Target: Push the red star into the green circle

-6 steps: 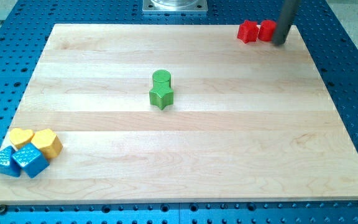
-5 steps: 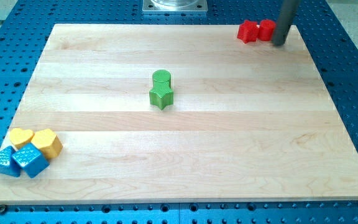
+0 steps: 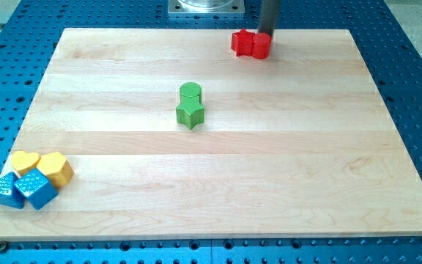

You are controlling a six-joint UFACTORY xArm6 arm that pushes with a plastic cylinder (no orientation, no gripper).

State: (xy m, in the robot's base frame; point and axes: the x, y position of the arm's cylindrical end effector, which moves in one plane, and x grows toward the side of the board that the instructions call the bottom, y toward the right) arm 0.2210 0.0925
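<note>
The red star (image 3: 241, 42) lies near the view's top edge of the wooden board (image 3: 218, 183), touching a second red block (image 3: 260, 46) on its right. My tip (image 3: 265, 34) stands just behind that second red block, at its upper right, touching or nearly touching it. The green circle (image 3: 190, 92) stands near the board's middle, below and left of the red star. A green star (image 3: 190, 114) touches the circle's lower side.
At the board's bottom left corner sit a yellow heart (image 3: 25, 160), a yellow hexagon (image 3: 56, 168) and two blue blocks (image 3: 4, 190) (image 3: 36, 189), bunched together. A metal mount (image 3: 206, 7) is beyond the top edge. Blue perforated table surrounds the board.
My tip has moved left along the top edge, pushing both red blocks left with it, from the top right corner to right of the top centre. Other blocks have not moved.
</note>
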